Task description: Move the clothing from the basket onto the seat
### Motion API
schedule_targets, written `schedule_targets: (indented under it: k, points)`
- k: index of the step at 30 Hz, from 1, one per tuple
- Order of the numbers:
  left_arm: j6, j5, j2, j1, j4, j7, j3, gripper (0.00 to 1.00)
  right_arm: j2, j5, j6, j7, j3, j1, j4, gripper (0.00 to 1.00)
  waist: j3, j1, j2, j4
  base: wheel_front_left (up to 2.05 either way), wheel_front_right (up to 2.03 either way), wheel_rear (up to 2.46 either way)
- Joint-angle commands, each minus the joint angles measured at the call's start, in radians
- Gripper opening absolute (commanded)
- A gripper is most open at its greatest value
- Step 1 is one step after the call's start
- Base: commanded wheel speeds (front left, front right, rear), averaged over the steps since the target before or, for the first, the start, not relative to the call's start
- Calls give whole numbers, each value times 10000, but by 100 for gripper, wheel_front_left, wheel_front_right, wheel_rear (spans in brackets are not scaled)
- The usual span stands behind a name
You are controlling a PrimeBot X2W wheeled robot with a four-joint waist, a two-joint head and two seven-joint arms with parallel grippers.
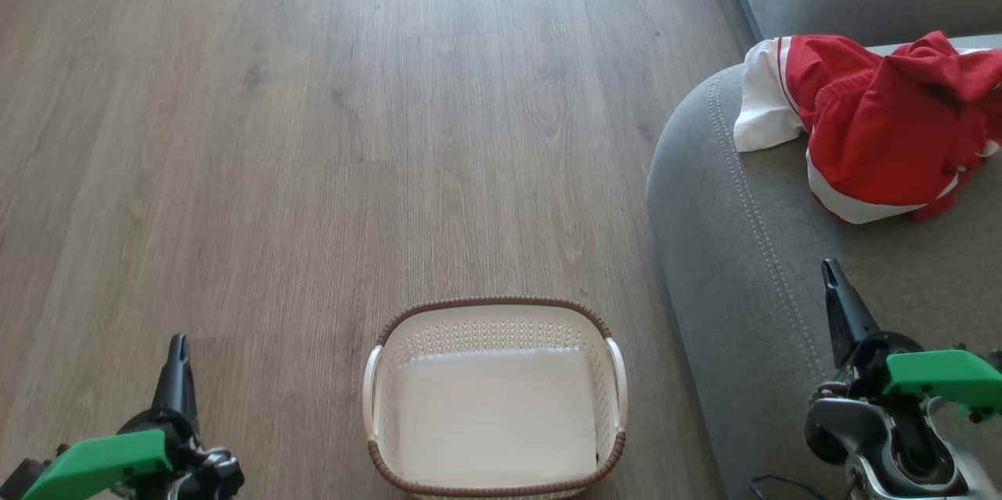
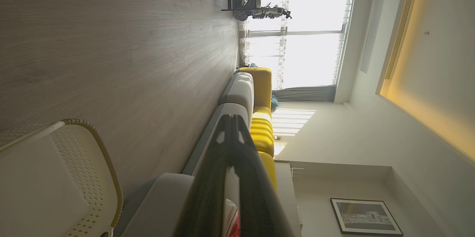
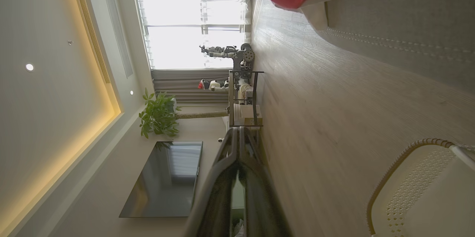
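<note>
Left hand: fingers pressed together, holding nothing; located at 7 o'clock in the head view, over the wooden floor. Right hand: fingers pressed together, holding nothing; located at 4 o'clock, seen over the seat. The basket stands on the floor at 6 o'clock, between both hands and just beside the seat's rounded edge, with its bare bottom visible. The clothing lies crumpled on the seat at 2 o'clock, well apart from the basket

We held both arms low, the left gripper and right gripper empty, fingers pressed together and pointing forward.
</note>
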Motion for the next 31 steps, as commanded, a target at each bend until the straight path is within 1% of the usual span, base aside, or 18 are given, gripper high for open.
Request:
schedule_targets:
  k: [1, 31]
  points:
    - [-86, -6, 95, -491, -379, 70, 349, 0, -232, 92, 0, -97, 239, -467, -403, 0, 0, 0, 0, 0, 0, 0, 0]
    - [-85, -5, 94, -489, -385, 72, 350, 0, -643, 558, 0, -533, 771, -464, -533, 0, 4, 0, 0, 1, 0, 0, 0]
